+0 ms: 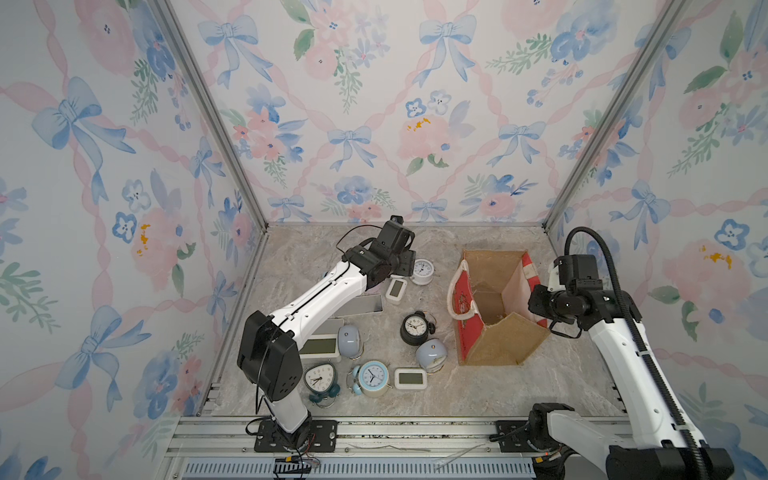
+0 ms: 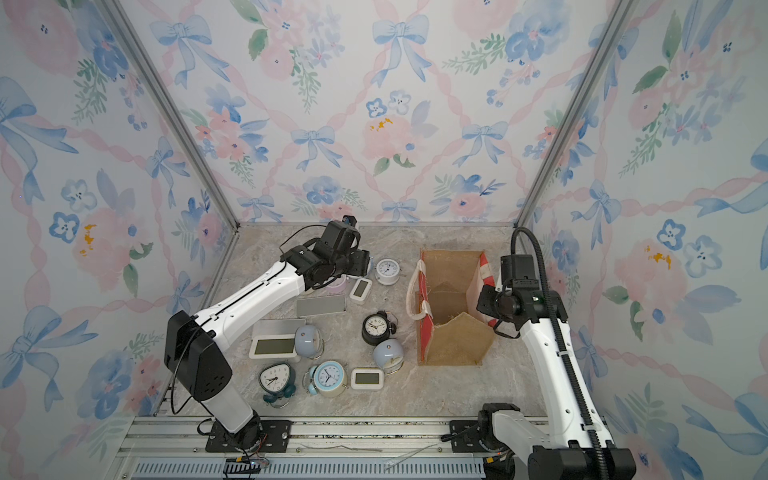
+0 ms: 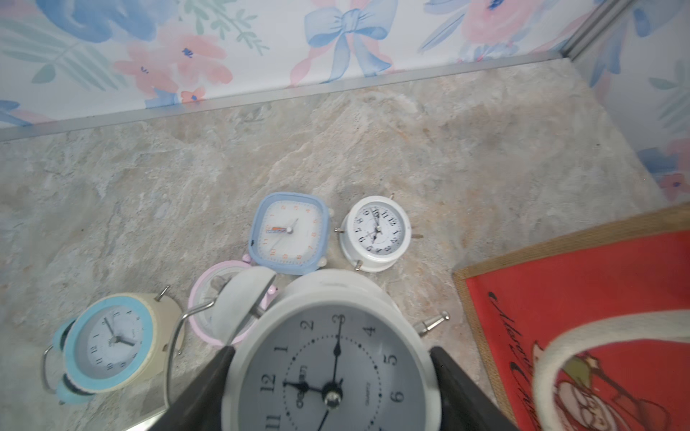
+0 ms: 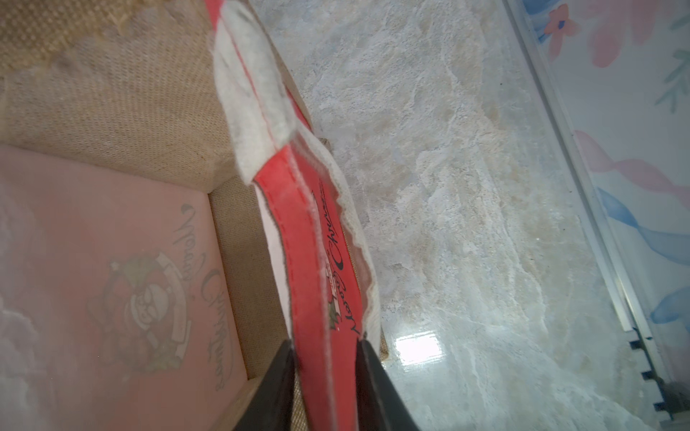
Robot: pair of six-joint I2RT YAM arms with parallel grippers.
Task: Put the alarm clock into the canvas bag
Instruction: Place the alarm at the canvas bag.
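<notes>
The canvas bag (image 1: pixel 505 347) stood upright on the right side of the marbled worktop (image 1: pixel 457 399) with its mouth open upward. One white rope handle (image 1: pixel 450 291) drooped over the red panel that faced the clocks. In both top views the inside showed a burlap floor, burlap walls and a pale pink lining. The right wrist view looked into the same space, where the printed script showed through that lining in reverse.

The right end effector (image 4: pixel 325 352) was at the bag's other red panel, the one nearer its own arm. Its dark fingers (image 4: pixel 274 380) were drawn in narrow, one inside the bag and one outside, pinching the panel's top edge between them.

The left end effector (image 3: pixel 331 350) gripped the alarm clock (image 3: pixel 336 373), a white twin-bell model with a grey face, with a finger pressed to each side of its round case. The clock was outside the bag, beside the printed red panel, toward the back middle of the worktop. In both top views the wrist covered it. It hung above the worktop.

Just beyond it a blue square clock (image 3: pixel 289 233) and a small white clock (image 3: pixel 375 233) lay face up. A black clock (image 1: pixel 415 328) stood near the bag's front corner, with more clocks spread toward the left arm.
</notes>
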